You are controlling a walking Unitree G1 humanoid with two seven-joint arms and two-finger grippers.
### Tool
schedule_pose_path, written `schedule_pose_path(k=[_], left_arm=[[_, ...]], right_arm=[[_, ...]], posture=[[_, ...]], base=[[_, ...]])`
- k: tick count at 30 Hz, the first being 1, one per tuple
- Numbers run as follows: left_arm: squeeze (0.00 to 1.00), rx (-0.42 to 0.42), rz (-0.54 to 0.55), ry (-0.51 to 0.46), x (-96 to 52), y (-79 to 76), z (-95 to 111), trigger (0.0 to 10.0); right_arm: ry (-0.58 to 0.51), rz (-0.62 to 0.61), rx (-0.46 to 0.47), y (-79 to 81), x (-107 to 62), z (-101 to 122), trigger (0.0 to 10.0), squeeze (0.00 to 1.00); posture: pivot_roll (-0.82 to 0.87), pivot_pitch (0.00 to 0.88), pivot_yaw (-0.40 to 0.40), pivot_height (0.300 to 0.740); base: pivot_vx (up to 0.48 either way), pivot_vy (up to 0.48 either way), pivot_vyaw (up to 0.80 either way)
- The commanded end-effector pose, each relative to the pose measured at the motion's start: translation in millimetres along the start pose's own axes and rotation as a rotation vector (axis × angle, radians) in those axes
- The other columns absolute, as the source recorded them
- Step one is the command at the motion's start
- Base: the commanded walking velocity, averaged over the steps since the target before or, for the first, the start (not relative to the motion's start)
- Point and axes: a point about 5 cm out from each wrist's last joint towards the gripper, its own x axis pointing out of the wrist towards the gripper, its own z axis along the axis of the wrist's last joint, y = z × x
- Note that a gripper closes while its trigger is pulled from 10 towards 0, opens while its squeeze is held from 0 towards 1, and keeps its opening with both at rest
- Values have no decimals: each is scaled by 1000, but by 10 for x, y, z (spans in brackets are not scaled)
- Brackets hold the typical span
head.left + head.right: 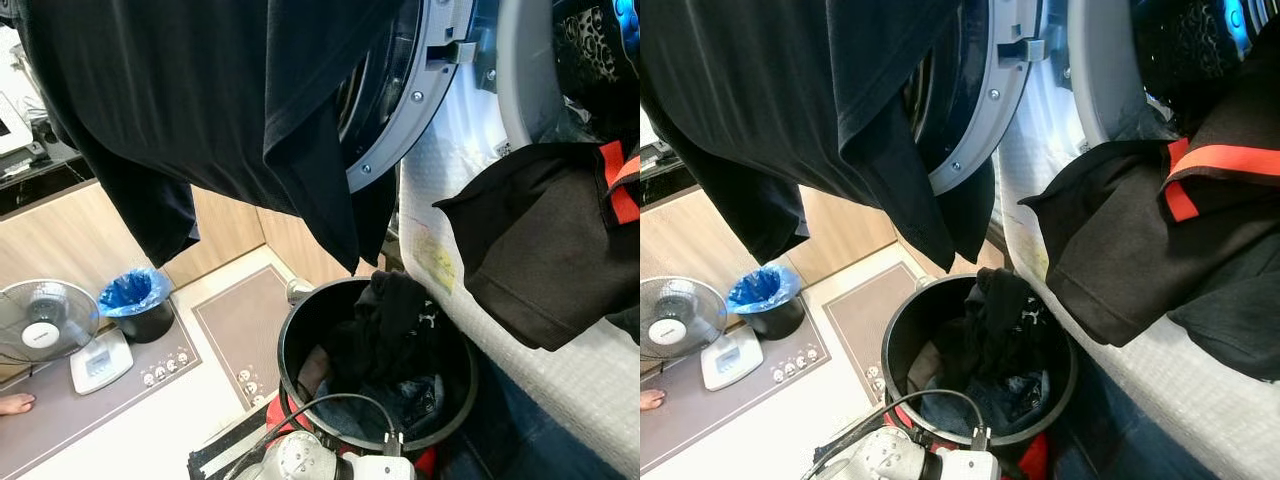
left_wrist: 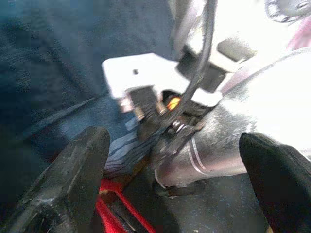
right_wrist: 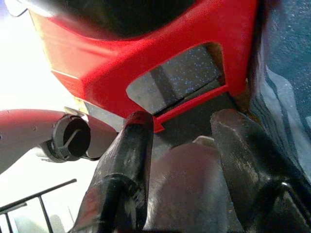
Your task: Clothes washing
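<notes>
On washer front [image 1: 455, 200]: yellowed label [image 1: 437, 262], print unreadable; black bucket [image 1: 300, 330] below.

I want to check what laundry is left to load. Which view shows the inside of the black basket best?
The left eye view: the black basket sits open below the camera, dark clothes and denim piled inside. The right eye view shows nearly the same. The wrist views are too close and blurred, catching red plastic and blue fabric.

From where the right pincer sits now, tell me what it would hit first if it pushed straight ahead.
Most likely the red plastic part right ahead of the open right pincer, with its cut-out window just beyond the fingertips. Depth is unclear, so a finger might slip under its lower edge instead.
</notes>
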Motion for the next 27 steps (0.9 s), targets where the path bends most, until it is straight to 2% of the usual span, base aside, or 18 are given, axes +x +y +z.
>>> schedule_pose_path(k=[1,6,16,19,27], left_arm=[[0,41,-39,3,31,15,58,10000],[0,89,-72,2,104,46,137,10000],[0,141,-58,-27,251,87,279,10000],[0,198,2,-28,319,115,336,10000],[0,230,117,-39,341,203,387,10000]], right_arm=[[7,1,21,45,1,-56,10000,0],[3,-3,36,67,1,-78,10000,0],[1,-7,51,88,0,-105,10000,0],[-3,-5,51,100,12,-85,10000,0],[-9,-1,47,100,21,-57,10000,0]], posture=[[-88,66,161,740],[-104,64,174,740],[-103,71,177,740],[-102,71,177,740],[-92,73,169,740]], base=[[0,0,0],[0,0,0],[0,0,0],[0,0,0],[0,0,0]])
